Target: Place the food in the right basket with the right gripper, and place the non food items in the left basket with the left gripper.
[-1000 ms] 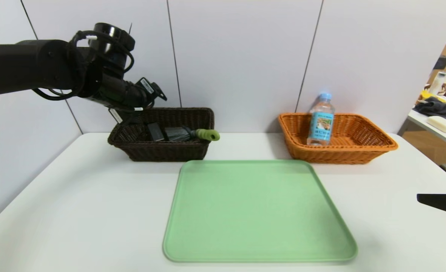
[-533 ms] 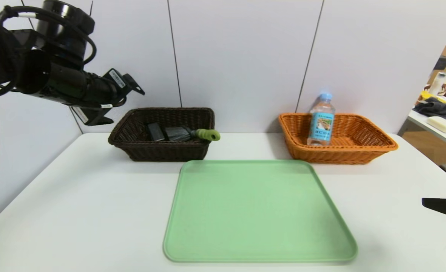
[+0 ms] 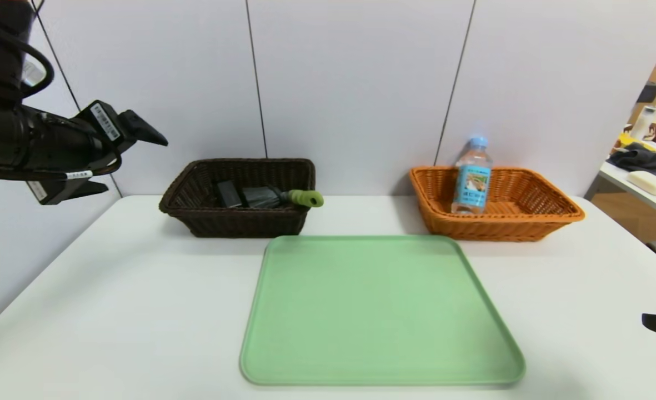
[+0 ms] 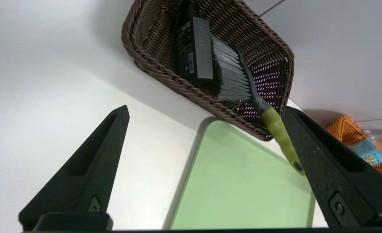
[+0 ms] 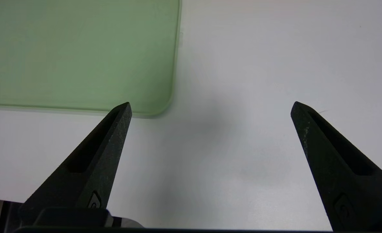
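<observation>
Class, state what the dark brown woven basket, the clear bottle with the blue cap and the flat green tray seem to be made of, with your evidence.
Dark brown basket: matt wicker, perhaps plastic strands; the weave shows.
Clear bottle: glossy plastic, judging by its see-through wall.
Green tray: probably smooth satin plastic; even colour, moulded rim.

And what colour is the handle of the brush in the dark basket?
Olive green handle, best seen in the left wrist view.

Your left end effector [image 3: 138, 165] is raised at the far left, jaws wide apart and holding nothing, its black wrist [image 3: 55, 141] sloping down towards it. Your right end effector [image 5: 212, 108] is positioned over the desk at the near right, jaws spread, grasping nothing.
</observation>
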